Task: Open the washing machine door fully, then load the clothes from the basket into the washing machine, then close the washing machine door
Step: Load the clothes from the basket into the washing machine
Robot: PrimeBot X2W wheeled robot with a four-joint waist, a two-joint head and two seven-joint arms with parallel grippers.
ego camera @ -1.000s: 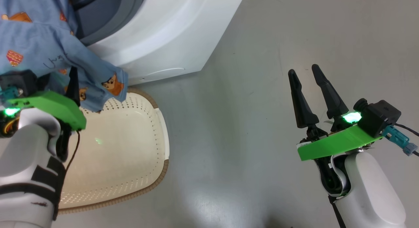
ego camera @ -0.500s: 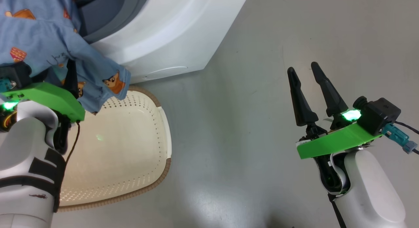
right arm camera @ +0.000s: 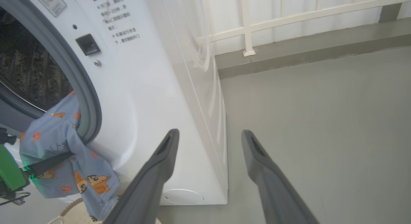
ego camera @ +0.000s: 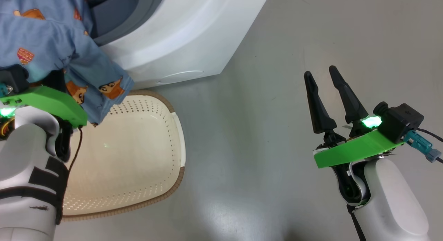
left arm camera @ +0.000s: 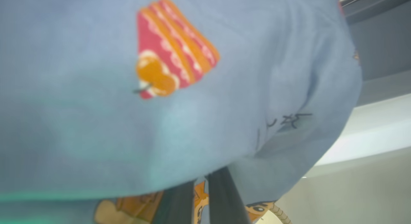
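Observation:
Light blue clothes (ego camera: 52,44) with orange and bear prints hang out of the washing machine (ego camera: 180,37) mouth and over the basket's far end. My left gripper (left arm camera: 201,185) is shut on a fold of the clothes (left arm camera: 160,121); in the right wrist view one of its fingers (right arm camera: 48,164) reaches into the clothes (right arm camera: 57,143). The cream basket (ego camera: 131,147) lies on the floor in front of the machine, its inside bare. My right gripper (ego camera: 321,72) stands open with nothing in it over the floor to the right. The drum (right arm camera: 29,66) stands open. The washing machine door is out of view.
Grey floor (ego camera: 259,130) stretches between basket and right arm. In the right wrist view the machine's side (right arm camera: 199,121) is close on the left of my right gripper (right arm camera: 210,134). A white railing (right arm camera: 247,24) on a low kerb (right arm camera: 305,53) runs behind.
The left gripper has closed on the hanging clothes, and its dark finger is now covered by the fabric. The head camera has shifted a little. The right arm has stayed put.

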